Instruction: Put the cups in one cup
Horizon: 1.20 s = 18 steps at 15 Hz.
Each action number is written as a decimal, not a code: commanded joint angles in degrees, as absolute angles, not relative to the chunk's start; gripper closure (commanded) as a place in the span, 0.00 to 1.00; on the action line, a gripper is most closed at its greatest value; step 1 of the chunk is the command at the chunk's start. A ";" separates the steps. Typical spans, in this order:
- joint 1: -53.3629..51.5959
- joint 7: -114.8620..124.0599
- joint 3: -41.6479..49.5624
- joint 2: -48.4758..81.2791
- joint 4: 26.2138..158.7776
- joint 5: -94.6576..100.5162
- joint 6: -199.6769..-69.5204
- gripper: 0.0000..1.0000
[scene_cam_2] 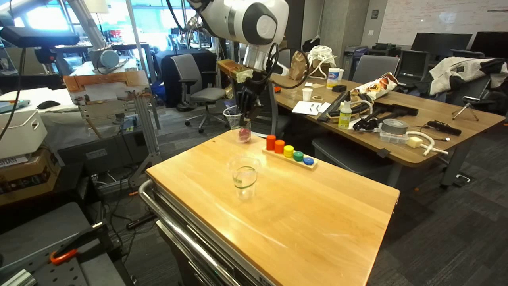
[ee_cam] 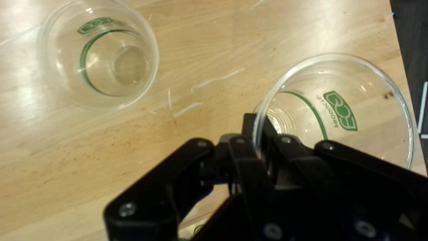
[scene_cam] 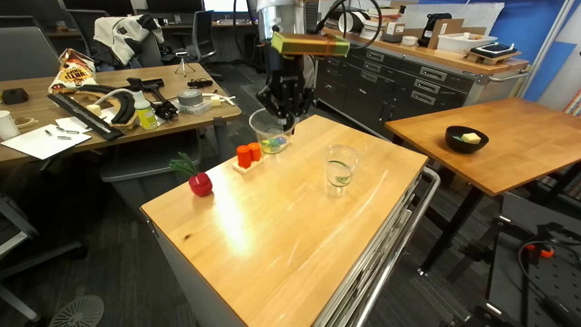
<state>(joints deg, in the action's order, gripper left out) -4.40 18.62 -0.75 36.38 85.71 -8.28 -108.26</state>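
Pick looks done, place still open. Fingers (ee_cam: 249, 124) are clenched on the held cup (ee_cam: 341, 112) by its wall at the rim, one inside and one outside; the wrist view has the rim running between them. Held cup is off the tabletop (scene_cam: 272, 209), mouth up, maybe slightly tilted. Standing cup (scene_cam: 341, 170) is upright on the tabletop; held cup is well apart from it, not above it. Row of blocks (scene_cam_2: 289, 151) and radish (scene_cam: 200, 185) also sit apart from the standing cup, so the drop spot looks unobstructed to me. Left, as I read it: bring held cup over standing cup, line up, lower in, release. I can only make out two cups; can't tell whether the standing cup already has another nested inside, walls are see-through.
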 commanded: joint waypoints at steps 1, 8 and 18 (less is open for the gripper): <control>-2.69 20.50 1.49 28.11 90.93 -8.75 -107.98 0.99; -0.79 22.41 4.60 17.48 102.32 -7.25 -108.27 0.99; 0.31 21.39 4.56 14.30 112.60 -8.82 -109.28 0.99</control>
